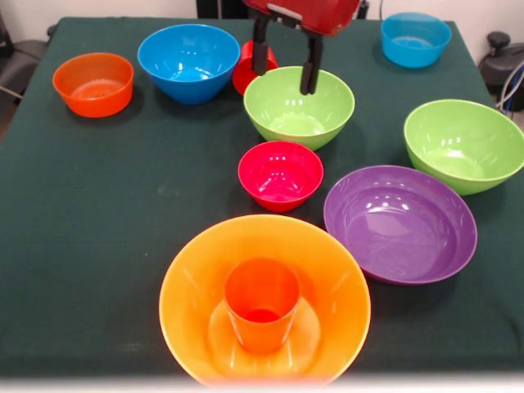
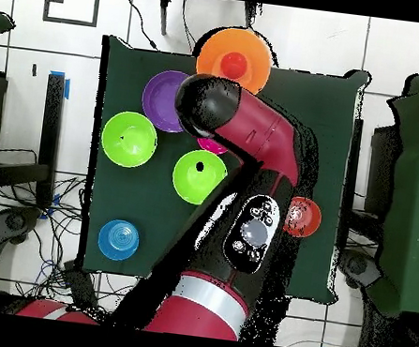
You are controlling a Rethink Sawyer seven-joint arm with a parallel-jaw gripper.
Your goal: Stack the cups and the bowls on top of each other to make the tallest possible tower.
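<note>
Gripper hangs empty, fingers spread, over far rim of middle lime green bowl. Orange cup stands upright inside big orange bowl; small crimson bowl alone on table, between them. Risks: finger clips green rim on descent, skids bowl into red cup behind; glossy bowl slips from pinch.

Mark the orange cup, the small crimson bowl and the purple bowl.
orange cup (image 1: 262,315): front view, on its outer wall, standing in the big orange bowl.
small crimson bowl (image 1: 280,174): front view, on its inner floor.
purple bowl (image 1: 399,223): front view, on its inner floor.
</note>
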